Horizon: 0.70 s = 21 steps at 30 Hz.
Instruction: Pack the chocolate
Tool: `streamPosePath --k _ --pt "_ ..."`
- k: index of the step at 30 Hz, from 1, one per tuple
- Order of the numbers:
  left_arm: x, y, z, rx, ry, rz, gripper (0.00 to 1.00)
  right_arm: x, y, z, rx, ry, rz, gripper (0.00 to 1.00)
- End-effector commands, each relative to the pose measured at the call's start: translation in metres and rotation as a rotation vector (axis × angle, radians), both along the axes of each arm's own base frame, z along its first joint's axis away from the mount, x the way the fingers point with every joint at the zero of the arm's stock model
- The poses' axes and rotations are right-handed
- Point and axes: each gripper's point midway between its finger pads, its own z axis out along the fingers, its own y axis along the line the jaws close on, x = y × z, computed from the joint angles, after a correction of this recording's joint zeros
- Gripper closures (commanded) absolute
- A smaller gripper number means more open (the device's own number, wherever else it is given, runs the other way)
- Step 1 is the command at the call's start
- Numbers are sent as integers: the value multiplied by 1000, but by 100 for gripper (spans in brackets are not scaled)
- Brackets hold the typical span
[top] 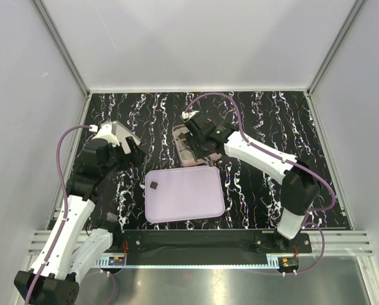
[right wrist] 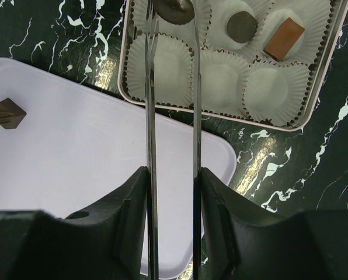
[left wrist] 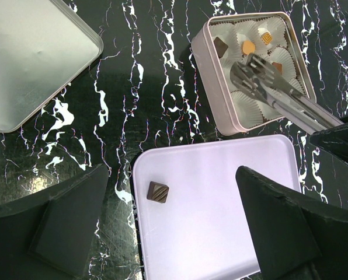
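One dark brown chocolate [left wrist: 158, 192] lies near the left edge of the pale lilac tray [left wrist: 221, 233]; it also shows in the top view [top: 154, 186] and the right wrist view [right wrist: 8, 113]. My left gripper [left wrist: 173, 181] is open and empty to the left of that piece. My right gripper [right wrist: 172, 175] holds metal tongs [right wrist: 150, 87]. The tong tips are open and empty over the square tin [right wrist: 331, 64] of white paper cups. Other pieces sit in the cups: a dark one [right wrist: 242, 26] and an orange-tan one [right wrist: 284, 38].
The tin's silver lid [left wrist: 28, 58] lies at the far left on the black marbled table [left wrist: 150, 105]. The tin [top: 180, 149] stands just behind the tray [top: 196, 203]. The right arm [top: 266, 159] reaches in from the right. Grey walls enclose the table.
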Motion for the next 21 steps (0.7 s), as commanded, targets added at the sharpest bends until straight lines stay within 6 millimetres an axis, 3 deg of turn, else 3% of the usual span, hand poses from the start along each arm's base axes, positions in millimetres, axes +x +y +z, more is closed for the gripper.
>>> streamPosePath --k 1,14,17,20,21 --pt "7 -2 20 -23 -62 -4 1 11 3 28 40 -55 -17 55" --pt "7 -2 21 -24 -66 -5 1 6 -2 51 49 -71 -18 49" --pt "7 1 22 -19 -72 11 1 -5 8 64 121 -52 14 51" --pt "6 7 26 -13 -83 46 1 -30 28 73 137 -69 79 51" --pt "6 8 27 -13 -90 56 1 -46 40 73 132 -70 121 50"
